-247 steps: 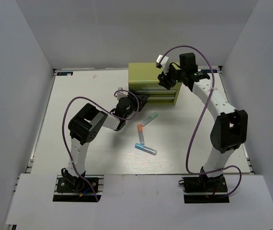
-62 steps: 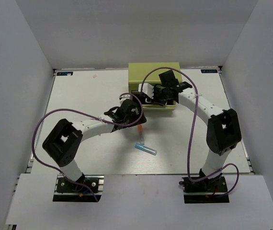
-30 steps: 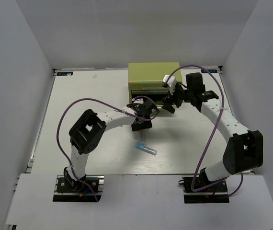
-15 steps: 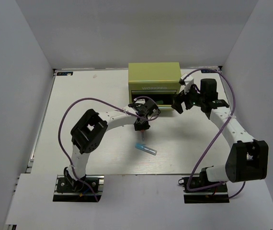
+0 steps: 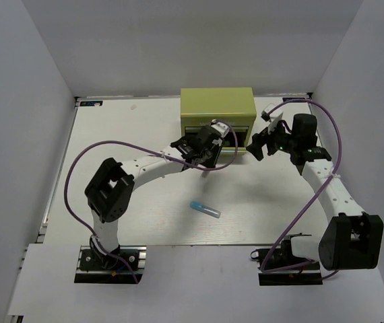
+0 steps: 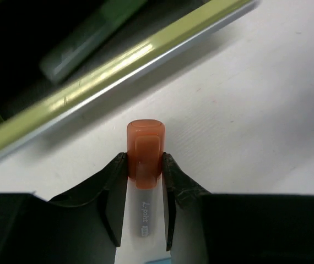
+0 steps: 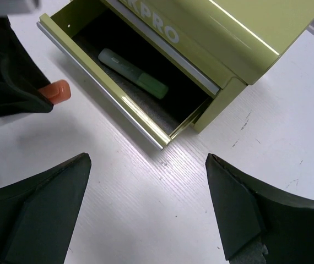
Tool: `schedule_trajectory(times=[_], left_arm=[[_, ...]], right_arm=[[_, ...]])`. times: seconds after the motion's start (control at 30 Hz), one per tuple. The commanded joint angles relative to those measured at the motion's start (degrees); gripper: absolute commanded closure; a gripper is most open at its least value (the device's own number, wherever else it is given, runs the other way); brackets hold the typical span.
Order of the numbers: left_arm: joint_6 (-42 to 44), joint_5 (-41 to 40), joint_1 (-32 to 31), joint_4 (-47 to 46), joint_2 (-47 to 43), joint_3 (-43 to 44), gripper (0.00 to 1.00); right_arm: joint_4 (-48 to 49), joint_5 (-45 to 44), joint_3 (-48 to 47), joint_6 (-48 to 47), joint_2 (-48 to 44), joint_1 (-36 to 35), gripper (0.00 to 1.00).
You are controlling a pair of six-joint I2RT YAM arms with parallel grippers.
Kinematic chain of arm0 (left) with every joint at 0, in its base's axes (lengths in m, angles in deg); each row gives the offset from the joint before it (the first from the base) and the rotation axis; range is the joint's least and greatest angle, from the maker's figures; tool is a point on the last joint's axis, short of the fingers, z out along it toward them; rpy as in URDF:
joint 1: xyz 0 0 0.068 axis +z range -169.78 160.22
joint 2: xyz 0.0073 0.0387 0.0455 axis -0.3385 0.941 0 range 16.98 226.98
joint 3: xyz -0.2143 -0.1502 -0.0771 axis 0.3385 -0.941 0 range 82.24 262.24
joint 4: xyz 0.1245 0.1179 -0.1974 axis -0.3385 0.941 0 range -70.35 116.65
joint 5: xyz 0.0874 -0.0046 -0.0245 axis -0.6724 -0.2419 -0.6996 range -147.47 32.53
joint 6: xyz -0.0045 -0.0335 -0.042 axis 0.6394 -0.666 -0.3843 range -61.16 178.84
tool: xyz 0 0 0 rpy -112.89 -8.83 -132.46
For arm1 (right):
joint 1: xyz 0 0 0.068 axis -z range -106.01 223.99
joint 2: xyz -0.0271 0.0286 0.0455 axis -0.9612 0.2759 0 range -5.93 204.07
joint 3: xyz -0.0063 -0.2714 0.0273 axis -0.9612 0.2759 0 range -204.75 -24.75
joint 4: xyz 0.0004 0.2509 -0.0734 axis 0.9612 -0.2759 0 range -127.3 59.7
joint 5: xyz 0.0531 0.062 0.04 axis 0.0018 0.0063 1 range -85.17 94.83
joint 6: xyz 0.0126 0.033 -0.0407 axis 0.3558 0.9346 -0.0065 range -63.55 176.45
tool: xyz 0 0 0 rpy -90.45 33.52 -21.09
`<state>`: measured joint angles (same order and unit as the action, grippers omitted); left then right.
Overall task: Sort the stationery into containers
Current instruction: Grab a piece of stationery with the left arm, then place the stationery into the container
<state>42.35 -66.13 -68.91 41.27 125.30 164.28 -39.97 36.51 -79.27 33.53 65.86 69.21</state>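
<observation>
1. Lifted off the near middle of the desk (image 5: 131,195), the orange-capped highlighter (image 6: 145,143) no longer lies beside the light-blue highlighter (image 5: 205,209). That one is now alone on the desk and not yet sorted.
2. Farther in, the left hand (image 6: 145,162) has carried the orange-capped highlighter up to the front of the toolbox (image 5: 217,101). Its fingers are drawn in and clamped on the cap, which points at the drawer.
3. The open drawer (image 7: 104,88) lies just beyond the cap. The cap is short of the front rim and over bare desk, so by my reading the drop is the next step.
4. Inside that drawer the mint-green highlighter (image 7: 133,73) lies flat on the dark liner, already sorted.
5. To the right of the toolbox, the right hand (image 7: 147,158) has pulled back from the drawer front. Its fingers are spread wide, holding and touching nothing.
</observation>
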Motion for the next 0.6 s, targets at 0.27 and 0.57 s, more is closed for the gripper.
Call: schedule_trajectory(times=[0.27, 0.57], left_arm=[[45.83, 20.44, 1.22, -16.00, -10.06, -1.71, 1.00], [58.06, 22.55, 4.74, -6.95, 1.72, 11.83, 1.00]], right_arm=[[4.22, 2.68, 3.72, -0.72, -3.76, 1.35, 0.10], [4.13, 2.51, 5.48, -0.99, -5.43, 1.52, 0.10]])
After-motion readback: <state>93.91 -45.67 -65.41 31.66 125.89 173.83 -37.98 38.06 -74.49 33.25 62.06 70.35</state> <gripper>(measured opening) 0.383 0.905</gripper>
